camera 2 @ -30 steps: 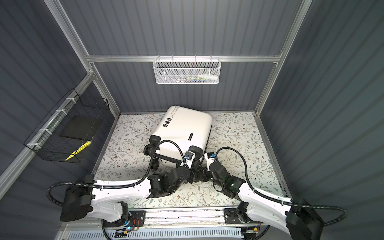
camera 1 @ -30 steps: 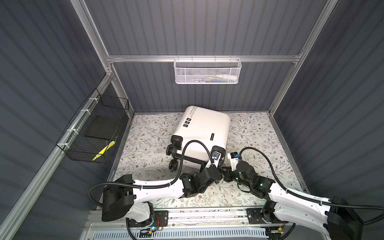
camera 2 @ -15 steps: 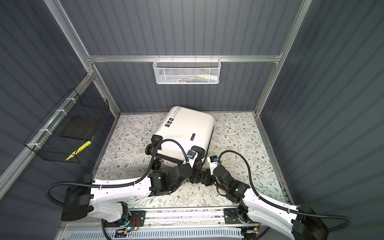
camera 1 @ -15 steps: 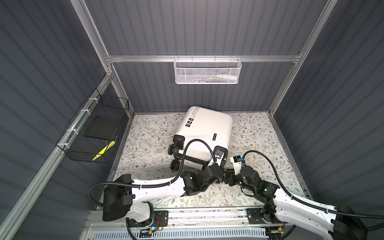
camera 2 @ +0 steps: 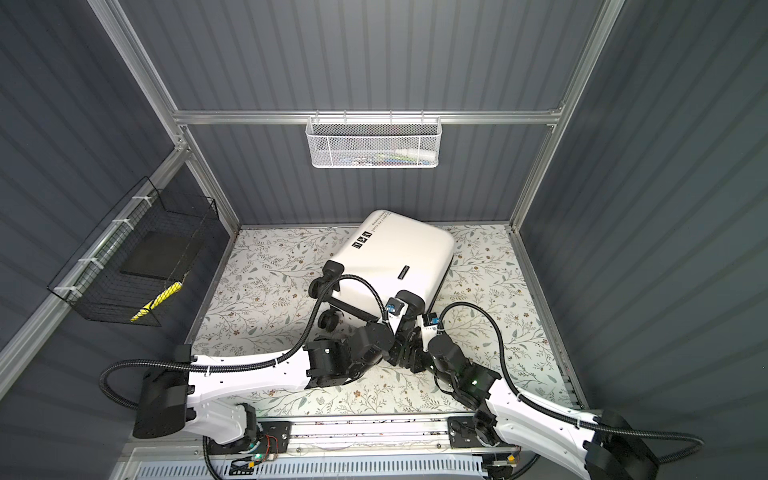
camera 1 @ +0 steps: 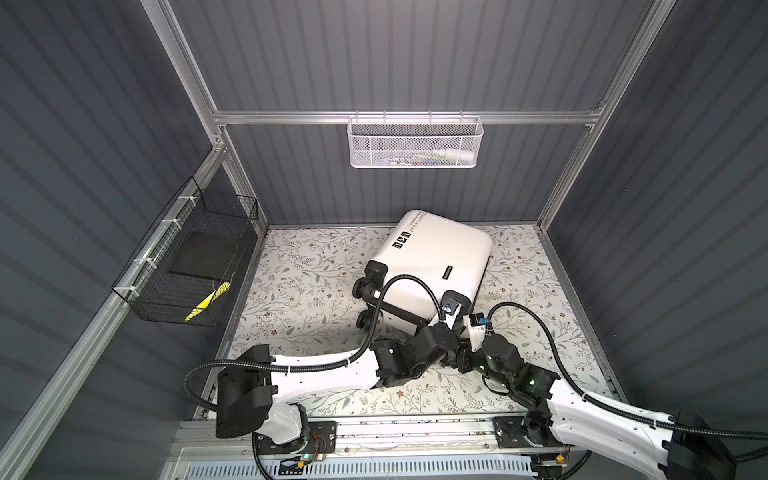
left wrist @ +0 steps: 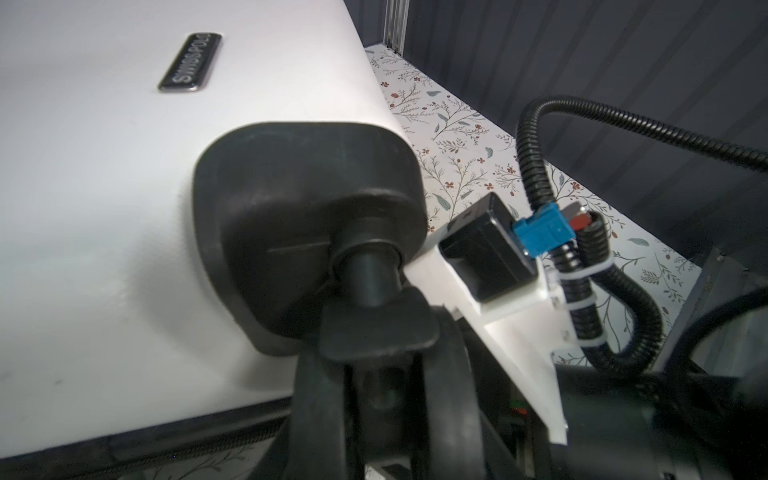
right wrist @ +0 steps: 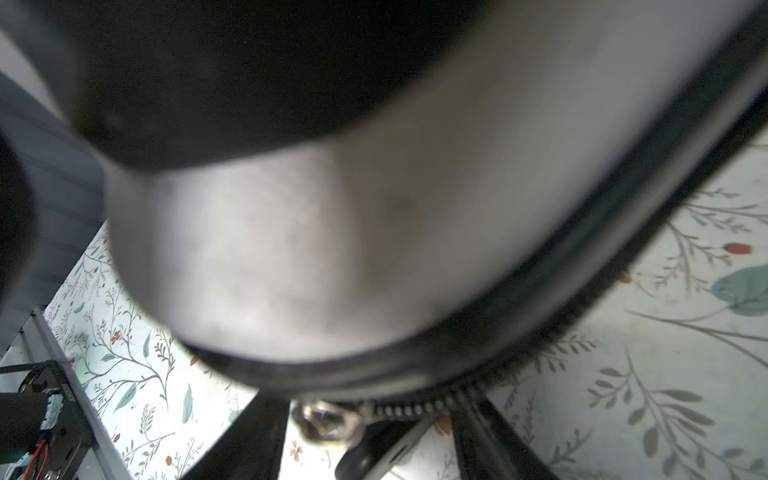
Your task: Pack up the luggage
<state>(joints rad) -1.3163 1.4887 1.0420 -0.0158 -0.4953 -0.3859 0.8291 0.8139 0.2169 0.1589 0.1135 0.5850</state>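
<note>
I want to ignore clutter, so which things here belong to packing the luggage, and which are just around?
In the job: luggage, its zipper pull.
Just there, untouched: white mesh basket, black wire basket, floral mat.

Mid-mat (camera 1: 299, 291), the luggage (camera 1: 440, 253); mesh basket (camera 1: 411, 145) behind, wire basket (camera 1: 187, 266) to its left.

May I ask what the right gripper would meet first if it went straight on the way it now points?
Most likely the metal zipper pull on the luggage, ahead of the right gripper, between its open jaws; depth is blurred.
</note>
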